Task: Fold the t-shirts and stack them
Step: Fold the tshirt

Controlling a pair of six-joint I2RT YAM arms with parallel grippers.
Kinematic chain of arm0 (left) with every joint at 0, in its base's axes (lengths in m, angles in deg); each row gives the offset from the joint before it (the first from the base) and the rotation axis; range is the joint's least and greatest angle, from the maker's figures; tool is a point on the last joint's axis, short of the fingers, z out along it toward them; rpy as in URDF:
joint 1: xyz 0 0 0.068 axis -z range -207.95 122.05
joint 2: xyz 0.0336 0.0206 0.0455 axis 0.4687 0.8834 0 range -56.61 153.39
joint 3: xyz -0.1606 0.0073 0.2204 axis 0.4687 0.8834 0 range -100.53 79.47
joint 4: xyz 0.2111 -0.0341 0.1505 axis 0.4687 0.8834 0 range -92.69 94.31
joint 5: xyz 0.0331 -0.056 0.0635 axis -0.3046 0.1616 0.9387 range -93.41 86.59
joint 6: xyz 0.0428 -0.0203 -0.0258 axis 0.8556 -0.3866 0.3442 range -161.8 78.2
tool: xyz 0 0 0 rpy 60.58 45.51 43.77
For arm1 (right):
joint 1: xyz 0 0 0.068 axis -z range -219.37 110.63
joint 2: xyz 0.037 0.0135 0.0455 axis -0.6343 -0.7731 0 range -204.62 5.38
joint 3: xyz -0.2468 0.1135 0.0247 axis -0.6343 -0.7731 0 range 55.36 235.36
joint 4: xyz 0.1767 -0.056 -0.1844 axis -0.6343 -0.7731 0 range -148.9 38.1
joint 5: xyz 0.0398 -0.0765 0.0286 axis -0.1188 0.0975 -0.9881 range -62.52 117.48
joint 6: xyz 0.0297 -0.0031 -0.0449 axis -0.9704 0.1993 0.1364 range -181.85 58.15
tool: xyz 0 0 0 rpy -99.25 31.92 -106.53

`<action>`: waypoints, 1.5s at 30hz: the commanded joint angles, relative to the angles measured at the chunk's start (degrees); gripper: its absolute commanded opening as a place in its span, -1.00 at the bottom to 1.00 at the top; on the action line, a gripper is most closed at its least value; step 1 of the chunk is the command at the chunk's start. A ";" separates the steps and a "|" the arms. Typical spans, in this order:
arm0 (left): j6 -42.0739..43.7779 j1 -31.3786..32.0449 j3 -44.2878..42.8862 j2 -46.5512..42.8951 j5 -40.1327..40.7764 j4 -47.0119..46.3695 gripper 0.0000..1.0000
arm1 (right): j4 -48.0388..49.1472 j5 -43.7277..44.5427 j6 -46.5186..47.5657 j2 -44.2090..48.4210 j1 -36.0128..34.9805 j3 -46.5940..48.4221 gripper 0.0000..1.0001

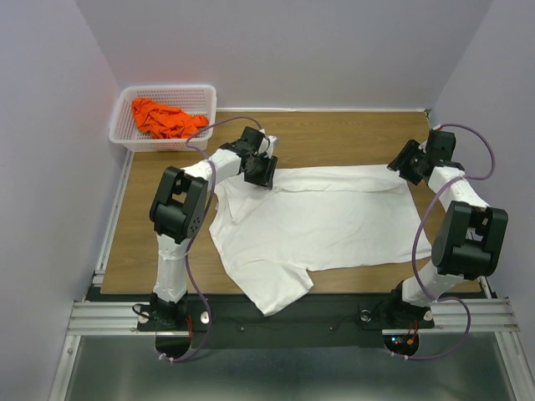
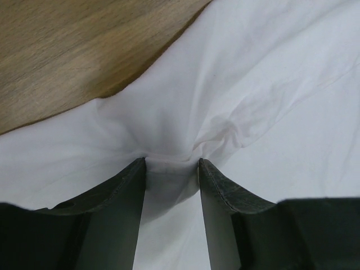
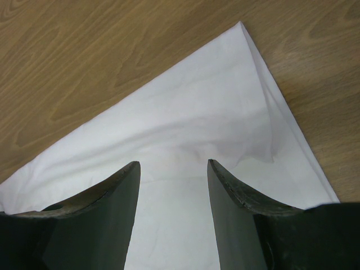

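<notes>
A white t-shirt (image 1: pixel 326 221) lies spread across the wooden table, one sleeve hanging toward the near edge. My left gripper (image 1: pixel 261 171) is at its far left edge. In the left wrist view a puckered fold of the white t-shirt (image 2: pixel 253 84) is bunched between the tips, with the left gripper (image 2: pixel 171 163) part open around it. My right gripper (image 1: pixel 407 163) hovers at the far right corner. The right wrist view shows the right gripper (image 3: pixel 173 164) open above the flat white t-shirt (image 3: pixel 214 129) corner, holding nothing.
A white mesh basket (image 1: pixel 205 96) stands at the far left corner of the table with a crumpled orange t-shirt (image 1: pixel 163 119) inside. Bare wood (image 1: pixel 334 138) shows beyond the white shirt. Grey walls close in on three sides.
</notes>
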 commanded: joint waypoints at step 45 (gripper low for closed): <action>5.77 8.00 11.57 -12.54 -6.60 7.78 -0.62 | 0.52 -1.20 -0.06 -0.68 -0.09 0.66 0.14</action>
